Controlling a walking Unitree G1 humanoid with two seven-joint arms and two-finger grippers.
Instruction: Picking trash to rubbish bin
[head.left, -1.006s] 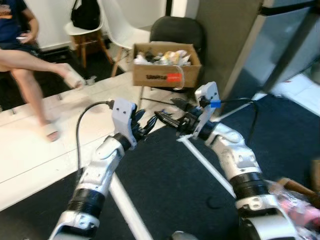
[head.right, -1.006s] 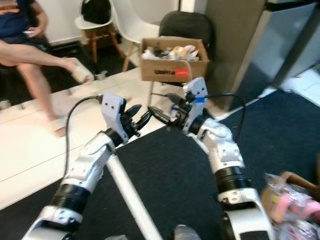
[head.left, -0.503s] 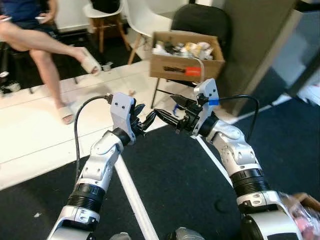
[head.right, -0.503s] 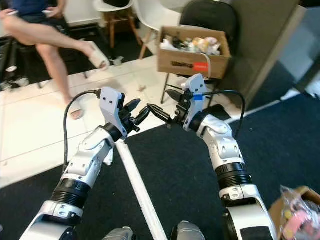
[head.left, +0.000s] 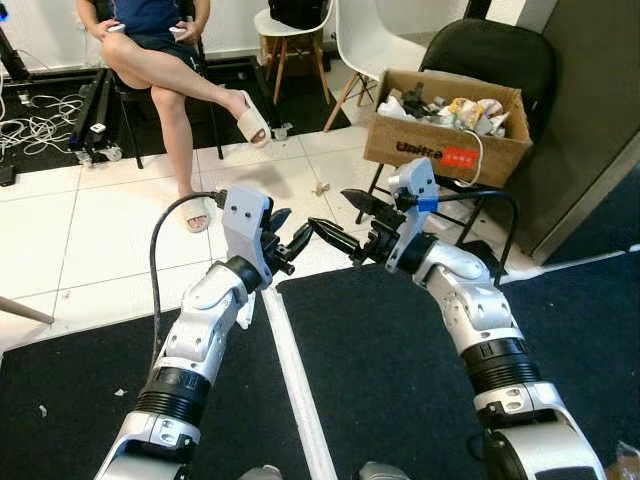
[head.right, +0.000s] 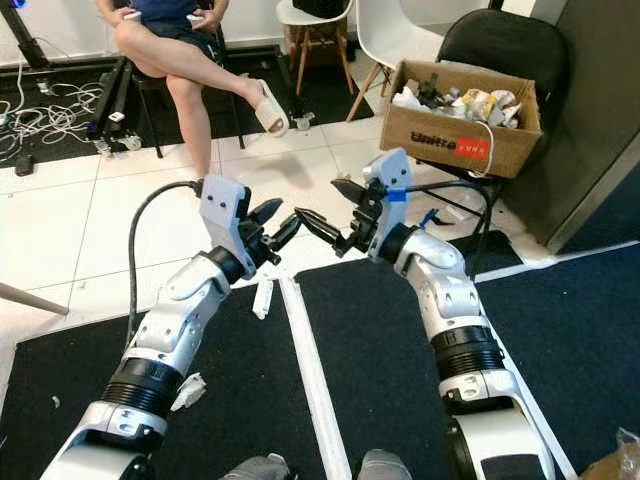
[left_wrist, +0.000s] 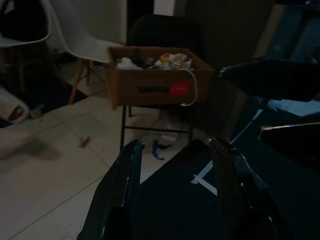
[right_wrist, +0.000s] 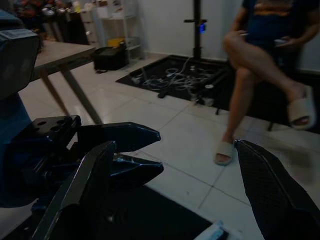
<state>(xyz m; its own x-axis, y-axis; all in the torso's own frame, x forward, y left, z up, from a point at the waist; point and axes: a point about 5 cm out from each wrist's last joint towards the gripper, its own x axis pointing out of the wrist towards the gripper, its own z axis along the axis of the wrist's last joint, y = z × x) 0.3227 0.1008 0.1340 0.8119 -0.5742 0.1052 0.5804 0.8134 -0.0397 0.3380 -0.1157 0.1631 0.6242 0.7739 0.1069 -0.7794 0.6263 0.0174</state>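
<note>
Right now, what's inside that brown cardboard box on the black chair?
The cardboard box on the black chair is heaped with crumpled trash: white paper, wrappers, some dark bits. What lies lower down is covered by the pile and the box walls.

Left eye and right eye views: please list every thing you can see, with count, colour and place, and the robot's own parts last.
cardboard box: one, brown, full of trash, on the black chair
black chair: one, under the box
white chairs: two, behind
person: one, seated, far left, leg crossed
cables: white, floor, far left
white scraps: two, on the floor and mat by the left arm
dark mats: floor, under the arms
left tool: black fingers open, raised in front
right tool: black fingers open, facing the left tool
</note>
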